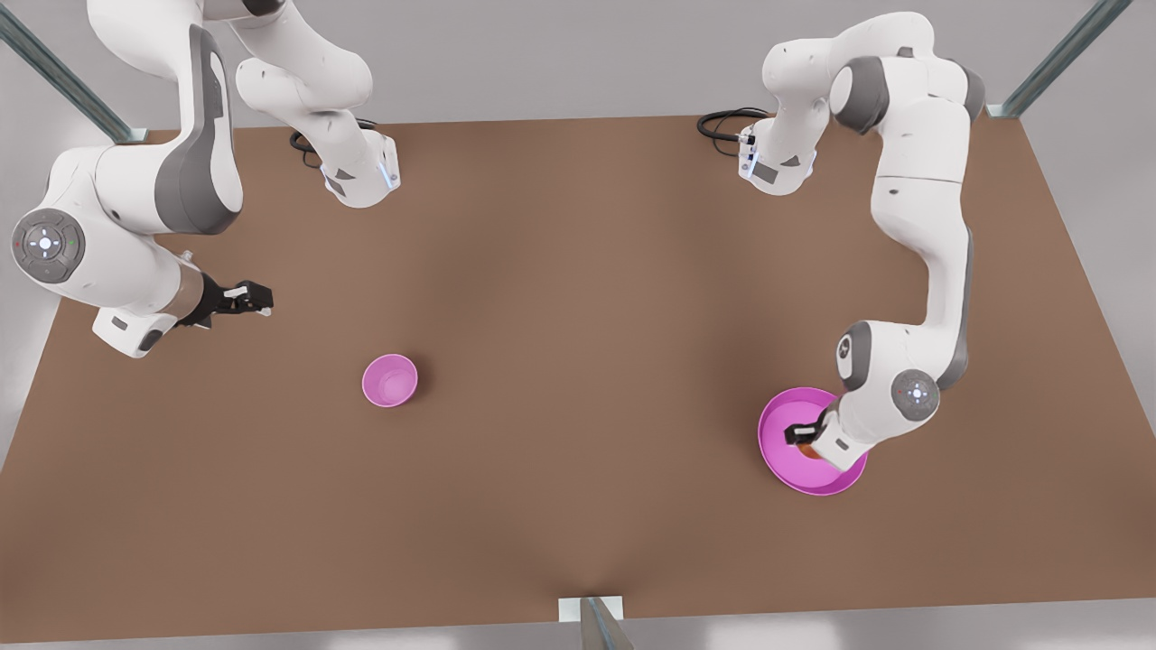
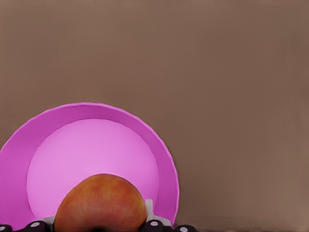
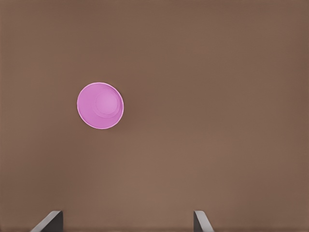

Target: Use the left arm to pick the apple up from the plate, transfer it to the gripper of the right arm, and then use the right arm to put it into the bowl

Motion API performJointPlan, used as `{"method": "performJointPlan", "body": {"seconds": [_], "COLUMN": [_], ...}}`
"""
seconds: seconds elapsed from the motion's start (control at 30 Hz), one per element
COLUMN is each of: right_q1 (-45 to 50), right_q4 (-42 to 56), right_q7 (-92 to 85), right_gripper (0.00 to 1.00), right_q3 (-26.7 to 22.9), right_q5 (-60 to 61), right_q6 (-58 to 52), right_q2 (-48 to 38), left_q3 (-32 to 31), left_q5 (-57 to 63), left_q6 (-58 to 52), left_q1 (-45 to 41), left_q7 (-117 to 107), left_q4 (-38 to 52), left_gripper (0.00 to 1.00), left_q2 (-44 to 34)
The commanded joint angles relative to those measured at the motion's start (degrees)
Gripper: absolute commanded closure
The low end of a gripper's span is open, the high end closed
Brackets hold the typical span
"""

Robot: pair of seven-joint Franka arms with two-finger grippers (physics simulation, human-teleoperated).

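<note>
Brown tabletop stretches across the whole workspace, bare apart from two pink dishes set well apart. At the heart of it is the apple (image 2: 100, 203), which sits on the plate (image 1: 778, 460) at the front view's right, and my left gripper (image 1: 800, 436) is down over it. In the left wrist view the fruit lies between my fingertips (image 2: 148, 210), one white pad showing right against its side. Whether the fingers have closed firmly on it I cannot tell; they look narrow around it, and the fruit seems not yet lifted.

So I judge the step in hand to be the pick, at the moment of grasping. Next I need a secure squeeze and a straight lift clear of the rim, then a carry toward the table's middle.

My right gripper (image 1: 244, 298) waits near the front view's left edge, fingers parted and empty, hovering above the table some way from the bowl (image 1: 390, 380). It must come to meet me for the handover before anything reaches that bowl.
</note>
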Motion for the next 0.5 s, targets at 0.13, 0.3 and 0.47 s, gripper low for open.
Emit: {"method": "performJointPlan", "body": {"seconds": [0.13, 0.3, 0.47], "right_q1": [-0.1, -5.3, -9.3], "right_q4": [8.9, 16.3, 20.4], "right_q7": [-14.4, -41.5, -62.4], "right_gripper": [0.00, 0.00, 0.00], "right_q3": [0.5, 8.1, 17.9], "right_q5": [18.4, 48.1, 52.2], "right_q6": [0.2, 1.1, 11.2], "right_q2": [14.4, 35.0, 41.5], "left_q3": [-18.3, -30.4, -34.1], "left_q5": [-22.4, -28.6, -44.4], "left_q6": [-21.1, -9.6, -5.7], "left_q1": [-0.4, -7.3, -7.1], "left_q7": [-8.3, -9.3, 2.8], "left_q4": [8.4, 21.3, 23.5], "left_gripper": [0.38, 0.38, 0.36], "left_q2": [1.6, 15.2, 21.8]}}
